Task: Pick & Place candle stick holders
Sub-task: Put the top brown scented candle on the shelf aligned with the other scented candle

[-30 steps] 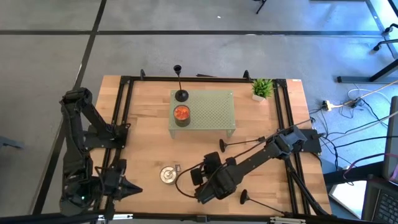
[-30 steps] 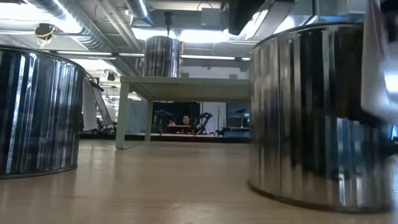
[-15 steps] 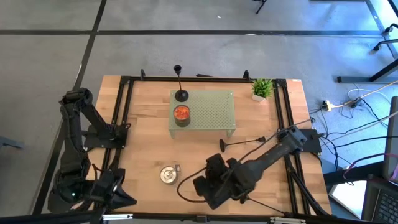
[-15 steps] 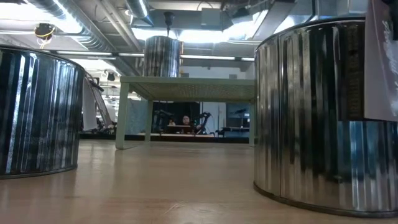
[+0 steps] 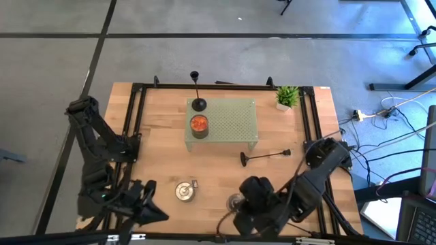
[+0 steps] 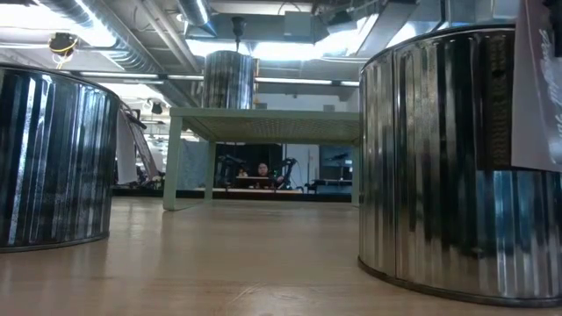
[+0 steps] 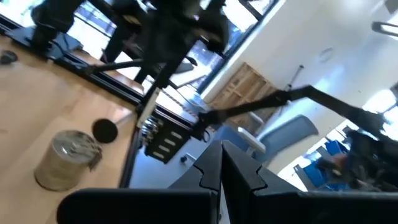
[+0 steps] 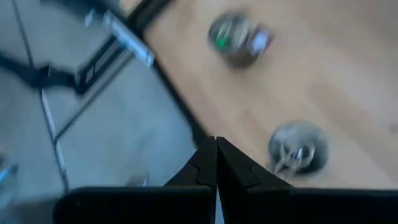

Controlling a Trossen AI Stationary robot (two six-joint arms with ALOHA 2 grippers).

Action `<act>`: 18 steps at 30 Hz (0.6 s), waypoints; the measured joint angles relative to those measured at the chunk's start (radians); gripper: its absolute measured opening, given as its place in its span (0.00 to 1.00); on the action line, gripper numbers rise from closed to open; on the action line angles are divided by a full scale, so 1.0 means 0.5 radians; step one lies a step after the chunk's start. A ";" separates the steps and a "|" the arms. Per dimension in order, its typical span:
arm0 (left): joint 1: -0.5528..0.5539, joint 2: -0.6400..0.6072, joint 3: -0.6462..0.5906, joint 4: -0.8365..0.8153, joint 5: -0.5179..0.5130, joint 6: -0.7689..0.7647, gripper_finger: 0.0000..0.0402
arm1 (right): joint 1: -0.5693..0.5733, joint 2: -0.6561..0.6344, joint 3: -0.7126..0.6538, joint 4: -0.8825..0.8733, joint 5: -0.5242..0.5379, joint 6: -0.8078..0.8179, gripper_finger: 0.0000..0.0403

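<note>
One black candle stick holder stands upright by its base at the far left corner of the green perforated stand. A second holder lies on its side on the table right of centre. The third holder is hidden under my right arm. A dark round disc in the left wrist view may be its base. My right gripper is shut and empty, above the table's near edge. My left gripper is shut and empty at the near left.
An orange-topped can sits on the stand. Two silver cans stand on the near part of the table, and both loom large in the low view. A small potted plant is at the far right.
My right gripper has drawn back toward the table's near edge and somewhat to the right, and its arm now covers the holder that lay near the front. A silver can that the arm hid now shows. My left gripper has shifted a little toward the right.
</note>
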 joint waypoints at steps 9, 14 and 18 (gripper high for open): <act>0.226 0.000 0.000 -0.069 0.206 0.037 0.00 | 0.053 0.000 -0.001 0.027 -0.572 0.104 0.01; 0.341 0.000 0.000 -0.324 0.447 -0.013 0.00 | 0.074 0.000 -0.001 -0.087 -0.585 0.187 0.01; 0.411 0.000 0.000 -0.602 0.674 -0.113 0.00 | 0.074 0.001 -0.010 -0.290 -0.607 0.373 0.01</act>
